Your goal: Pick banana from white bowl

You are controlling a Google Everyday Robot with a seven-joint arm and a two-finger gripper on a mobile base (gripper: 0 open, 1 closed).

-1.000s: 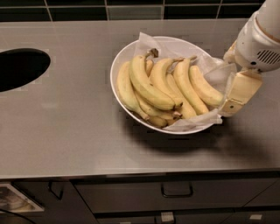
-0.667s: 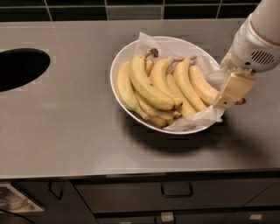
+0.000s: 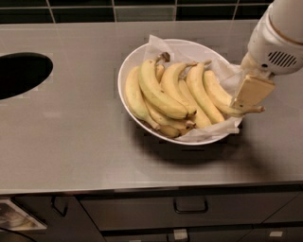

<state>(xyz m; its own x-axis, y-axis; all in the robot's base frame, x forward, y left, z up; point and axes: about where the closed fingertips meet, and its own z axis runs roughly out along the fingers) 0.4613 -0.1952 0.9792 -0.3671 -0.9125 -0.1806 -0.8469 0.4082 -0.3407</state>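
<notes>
The white bowl (image 3: 130,64), lined with crinkled white paper, stands on the steel counter and holds several yellow bananas. The rightmost banana (image 3: 217,92) lies loose along the bowl's right side, and its thin brownish stem end sticks out over the rim at the right. My gripper (image 3: 242,103), with a tan pad under a white wrist, comes down from the upper right and sits right at that banana's lower end, over the bowl's right rim. The other bananas (image 3: 158,92) are bunched at the left and middle of the bowl.
A dark round opening (image 3: 21,73) is cut into the counter at the far left. Dark tiles (image 3: 142,12) run along the back edge. Drawers with handles (image 3: 190,208) sit below the counter's front edge.
My gripper has shifted slightly up and to the left, uncovering the rightmost banana's end. That banana's stem end now shows past the bowl's right rim.
</notes>
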